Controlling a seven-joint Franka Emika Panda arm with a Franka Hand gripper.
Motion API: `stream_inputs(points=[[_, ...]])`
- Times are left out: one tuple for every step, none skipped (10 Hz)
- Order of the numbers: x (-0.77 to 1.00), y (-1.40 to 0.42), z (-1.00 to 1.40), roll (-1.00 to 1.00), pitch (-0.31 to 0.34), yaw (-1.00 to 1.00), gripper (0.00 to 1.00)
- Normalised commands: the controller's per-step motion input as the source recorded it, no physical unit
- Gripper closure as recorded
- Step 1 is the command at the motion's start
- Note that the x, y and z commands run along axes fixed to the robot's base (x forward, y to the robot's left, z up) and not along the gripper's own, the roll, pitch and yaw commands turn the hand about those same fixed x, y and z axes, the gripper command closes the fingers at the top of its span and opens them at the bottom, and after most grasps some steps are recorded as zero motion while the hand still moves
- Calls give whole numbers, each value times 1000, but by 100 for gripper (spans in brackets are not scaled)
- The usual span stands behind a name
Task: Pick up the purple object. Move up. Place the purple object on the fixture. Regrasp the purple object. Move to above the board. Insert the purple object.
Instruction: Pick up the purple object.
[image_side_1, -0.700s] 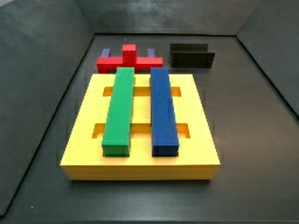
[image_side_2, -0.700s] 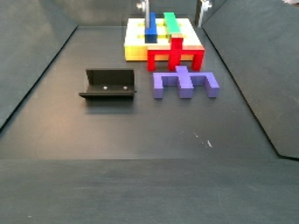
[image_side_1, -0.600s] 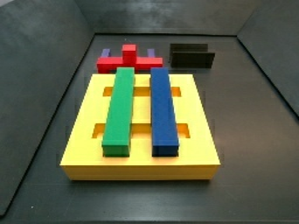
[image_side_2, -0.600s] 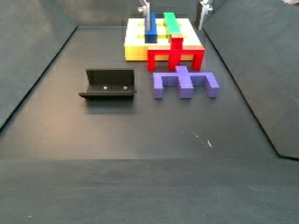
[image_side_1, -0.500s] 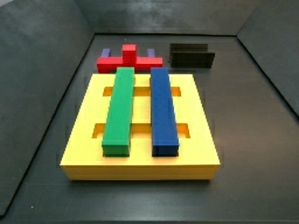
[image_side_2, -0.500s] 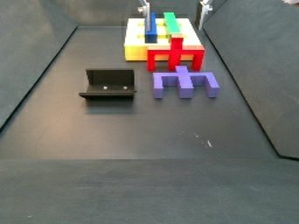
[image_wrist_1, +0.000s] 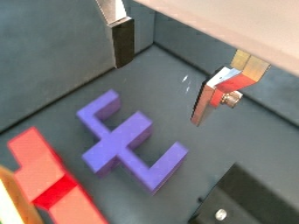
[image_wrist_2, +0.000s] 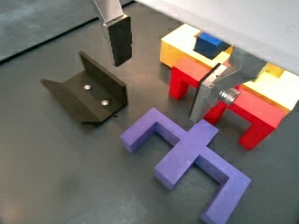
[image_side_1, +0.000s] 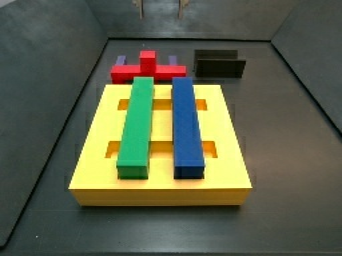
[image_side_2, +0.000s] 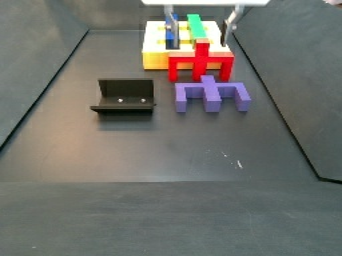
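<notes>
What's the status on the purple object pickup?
Gripper open, empty, above the floor. Purple object flat on floor, untouched. Red block close beside it.

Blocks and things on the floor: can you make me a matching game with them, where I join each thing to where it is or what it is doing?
Things:
1. purple object
2. fixture
3. blue bar
4. gripper

Places or states:
A. lying along the top of the yellow board, beside the green bar
B. open, up in the air above the purple object, holding nothing
C. flat on the dark floor next to the red block
D. standing alone on the floor, apart from all the blocks

Right pairs: 1-C, 2-D, 3-A, 4-B
</notes>
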Motion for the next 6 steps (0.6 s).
stream_inputs(points=[[-123, -263, -680, -104, -171, 0, 0], [-103, -309, -694, -87, -164, 0, 0], [-71, -397, -691, -61, -147, 0, 0], [-54, -434, -677, -57, -141, 0, 0], [-77, -369, -657, -73, -133, 0, 0], [-169, -320, -514, 0, -147, 71, 0]])
